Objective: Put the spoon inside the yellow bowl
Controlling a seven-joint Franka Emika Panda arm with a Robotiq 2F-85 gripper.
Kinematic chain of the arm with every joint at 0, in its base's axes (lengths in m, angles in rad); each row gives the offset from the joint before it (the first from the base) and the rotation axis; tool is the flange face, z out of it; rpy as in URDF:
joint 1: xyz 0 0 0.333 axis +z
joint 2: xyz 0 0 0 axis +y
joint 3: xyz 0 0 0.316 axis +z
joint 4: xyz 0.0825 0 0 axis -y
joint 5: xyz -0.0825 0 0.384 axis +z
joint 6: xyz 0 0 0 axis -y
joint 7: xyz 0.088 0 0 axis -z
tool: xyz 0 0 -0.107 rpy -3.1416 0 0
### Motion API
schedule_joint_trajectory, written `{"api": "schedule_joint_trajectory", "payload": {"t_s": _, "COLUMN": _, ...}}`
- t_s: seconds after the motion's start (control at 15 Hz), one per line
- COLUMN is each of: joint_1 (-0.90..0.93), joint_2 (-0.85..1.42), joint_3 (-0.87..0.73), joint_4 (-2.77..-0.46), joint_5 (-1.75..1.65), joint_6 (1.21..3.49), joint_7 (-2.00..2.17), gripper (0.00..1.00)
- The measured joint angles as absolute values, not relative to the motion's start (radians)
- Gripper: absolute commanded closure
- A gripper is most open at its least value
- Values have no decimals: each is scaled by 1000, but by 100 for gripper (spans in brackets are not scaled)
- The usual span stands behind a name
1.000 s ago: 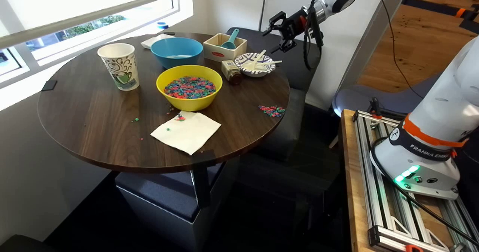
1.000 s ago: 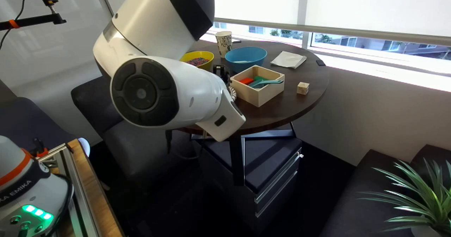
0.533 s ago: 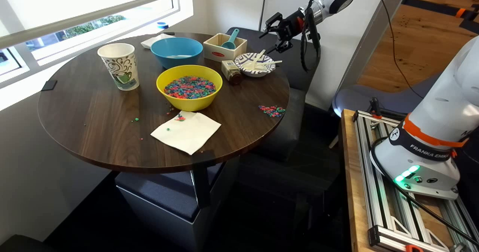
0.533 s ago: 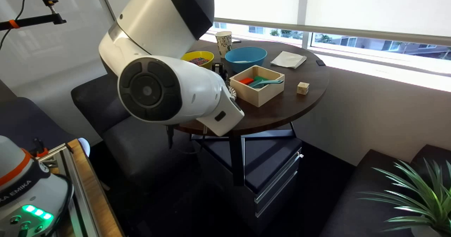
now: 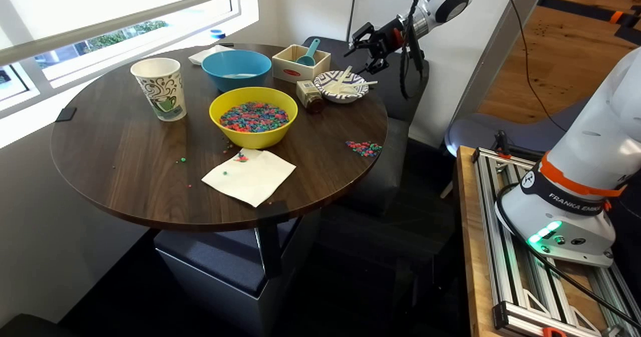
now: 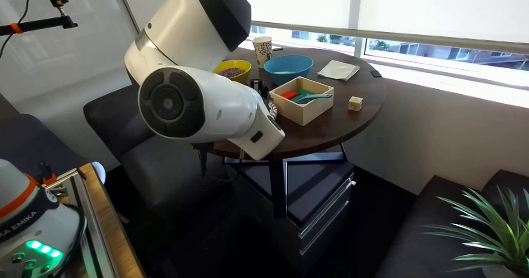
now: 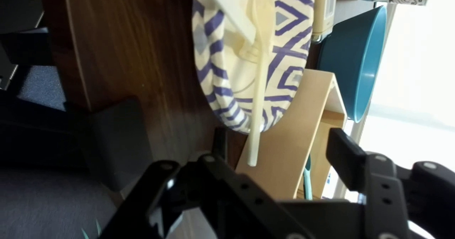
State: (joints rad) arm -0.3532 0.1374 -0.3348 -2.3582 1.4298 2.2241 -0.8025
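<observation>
By the tabletop (image 5: pixel 320 161), the pincer (image 7: pixel 279 144) gapes wide near the spoon (image 7: pixel 262 68).

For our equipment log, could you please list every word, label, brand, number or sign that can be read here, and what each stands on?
"FRANKA EMIKA": base, pieced from both exterior views.
Perhaps "M": arm, just above the orange tape; unclear.
Red label on the box: too small to read.
White label on the bottle: blurred.
Marks on the cube: too small.
Round emblem on the base: no readable word.
</observation>
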Motion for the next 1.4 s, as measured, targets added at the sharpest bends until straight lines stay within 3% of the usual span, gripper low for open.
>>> {"api": "schedule_joint_trajectory", "payload": {"t_s": 0.33, "joint_1": -340, "joint_2": 137, "joint_3": -322, "joint_4": -2378, "joint_5": 1554, "joint_6": 2292, "joint_7": -877, "gripper": 61}}
{"api": "schedule_joint_trajectory", "payload": {"t_s": 0.4, "joint_1": -336, "joint_2": 136, "joint_3": -320, "joint_4": -2383, "joint_5": 1578, "joint_6": 2305, "joint_7": -893, "gripper": 77}}
{"api": "schedule_joint_trajectory", "payload": {"t_s": 0.47, "joint_1": -331, "joint_2": 136, "joint_3": -319, "joint_4": -2389, "joint_5": 1601, "joint_6": 2318, "joint_7": -907, "gripper": 81}}
{"api": "schedule_joint_trajectory", "payload": {"t_s": 0.67, "joint_1": -319, "joint_2": 136, "joint_3": -314, "joint_4": -2404, "joint_5": 1657, "joint_6": 2343, "joint_7": -938, "gripper": 82}}
{"api": "schedule_joint_trajectory", "payload": {"t_s": 0.73, "joint_1": -315, "joint_2": 136, "joint_3": -313, "joint_4": -2410, "joint_5": 1678, "joint_6": 2350, "joint_7": -950, "gripper": 92}}
{"api": "schedule_joint_trajectory", "payload": {"t_s": 0.8, "joint_1": -310, "joint_2": 136, "joint_3": -312, "joint_4": -2416, "joint_5": 1701, "joint_6": 2355, "joint_7": -962, "gripper": 91}}
{"api": "schedule_joint_trajectory", "payload": {"t_s": 0.93, "joint_1": -300, "joint_2": 136, "joint_3": -309, "joint_4": -2424, "joint_5": 1757, "joint_6": 2366, "joint_7": -992, "gripper": 100}}
{"api": "schedule_joint_trajectory", "payload": {"t_s": 1.4, "joint_1": -288, "joint_2": 116, "joint_3": -313, "joint_4": -2439, "joint_5": 1900, "joint_6": 2370, "joint_7": -1052, "gripper": 99}}
